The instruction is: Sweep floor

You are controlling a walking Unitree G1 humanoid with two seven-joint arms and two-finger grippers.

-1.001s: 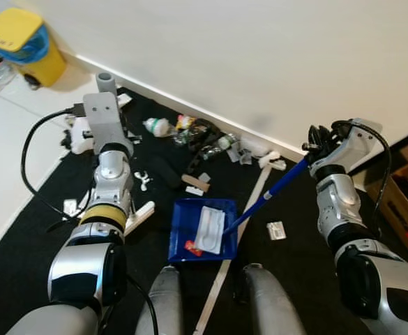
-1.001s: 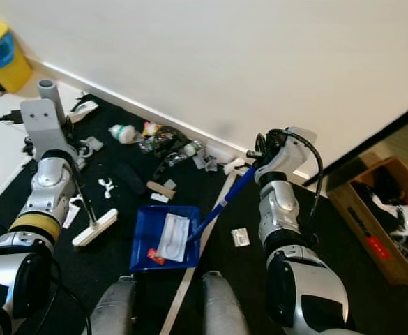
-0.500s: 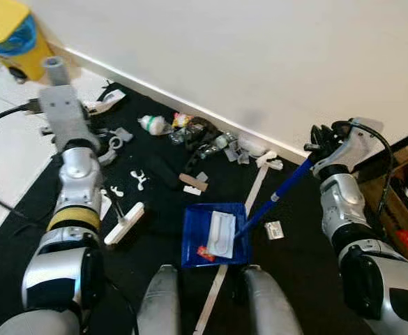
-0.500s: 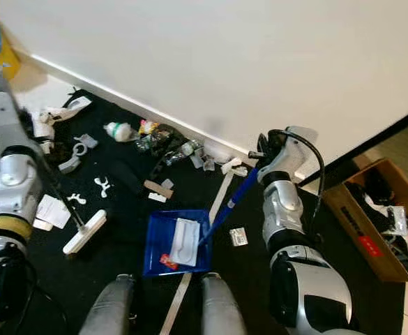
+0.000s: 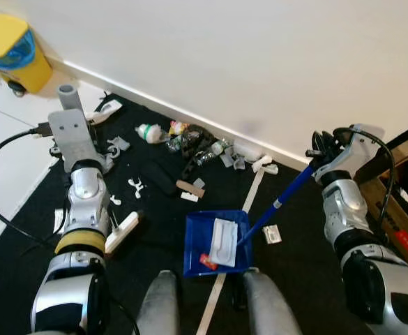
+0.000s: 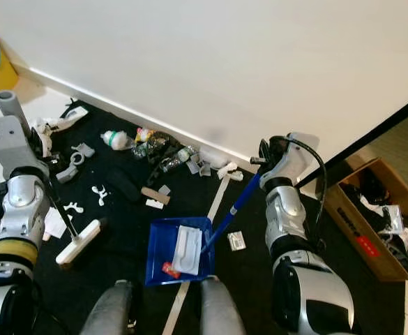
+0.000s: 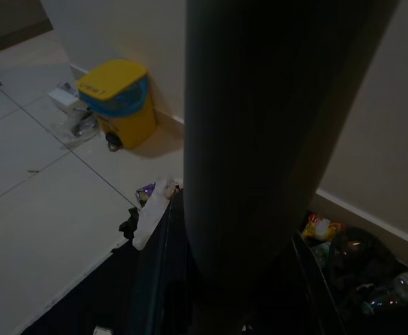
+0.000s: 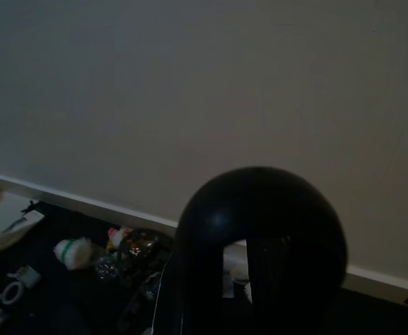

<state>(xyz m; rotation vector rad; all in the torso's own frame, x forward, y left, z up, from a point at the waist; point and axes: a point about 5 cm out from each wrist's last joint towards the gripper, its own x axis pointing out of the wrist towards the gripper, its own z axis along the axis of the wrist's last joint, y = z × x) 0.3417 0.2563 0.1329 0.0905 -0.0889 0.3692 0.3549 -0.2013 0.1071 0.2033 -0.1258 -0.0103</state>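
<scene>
A blue dustpan (image 5: pixel 198 246) lies on the black mat, holding a white plastic piece (image 5: pixel 222 241) and a red scrap (image 5: pixel 207 262). Its long blue handle (image 5: pixel 282 201) rises to my right gripper (image 5: pixel 322 155), which is shut on the handle's top. My left gripper (image 5: pixel 84 155) is shut on a grey broom pole (image 7: pixel 259 139). The white broom head (image 5: pixel 123 230) rests on the mat left of the dustpan. Litter lies along the wall: a green-and-white bottle (image 5: pixel 150 131), crushed bottles and wrappers (image 5: pixel 197 143), white clips (image 5: pixel 135 185), a wooden piece (image 5: pixel 188 187) and a small packet (image 5: pixel 272 234).
A yellow bin (image 5: pixel 12 49) stands on white tiles at the far left. An open cardboard box (image 6: pixel 378 223) sits at the right. A white strip (image 5: pixel 254 190) crosses the mat beside the dustpan. My legs (image 5: pixel 165 307) are at the bottom, just behind the dustpan.
The camera has shifted. My left arm swung out to the left with the broom and came partly back. The dustpan has slid a little to the right and my right gripper keeps its place.
</scene>
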